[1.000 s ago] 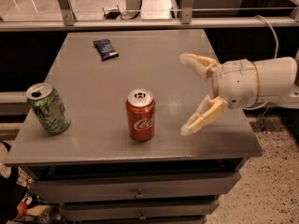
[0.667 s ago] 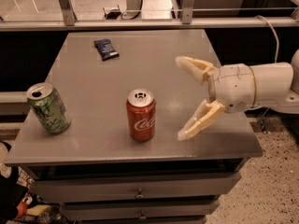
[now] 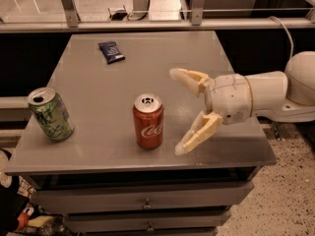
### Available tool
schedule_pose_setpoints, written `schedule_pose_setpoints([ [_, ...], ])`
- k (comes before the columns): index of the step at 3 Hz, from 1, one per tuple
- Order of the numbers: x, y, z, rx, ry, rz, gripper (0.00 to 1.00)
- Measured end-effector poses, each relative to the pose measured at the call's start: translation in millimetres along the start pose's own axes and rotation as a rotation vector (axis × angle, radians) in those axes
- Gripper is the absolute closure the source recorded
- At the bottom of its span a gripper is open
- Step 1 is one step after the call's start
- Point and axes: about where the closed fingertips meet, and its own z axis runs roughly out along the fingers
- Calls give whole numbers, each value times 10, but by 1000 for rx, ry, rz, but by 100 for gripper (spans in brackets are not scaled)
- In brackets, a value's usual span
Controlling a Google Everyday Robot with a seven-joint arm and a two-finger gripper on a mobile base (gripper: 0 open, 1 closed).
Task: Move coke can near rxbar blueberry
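The gripper (image 3: 175, 112) hovers just beside the can (image 3: 148, 123), jaws wide apart; slide in level, straddle its middle (bar (image 3: 111, 51) lies well behind), then close.

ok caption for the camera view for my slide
Open hand beside the upright coke can, rxbar blueberry far across the grey table.

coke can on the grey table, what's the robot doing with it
The robot's gripper hangs open over the table, spread beside the coke can but not touching it. The can stands upright near the front edge. The rxbar blueberry lies well away, toward the back of the table. A green can stands at a front corner.
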Motion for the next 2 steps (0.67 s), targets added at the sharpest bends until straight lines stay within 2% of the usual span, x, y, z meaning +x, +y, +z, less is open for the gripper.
schedule_pose_setpoints([
  [2,99,45,261,-48,-23,43,0],
])
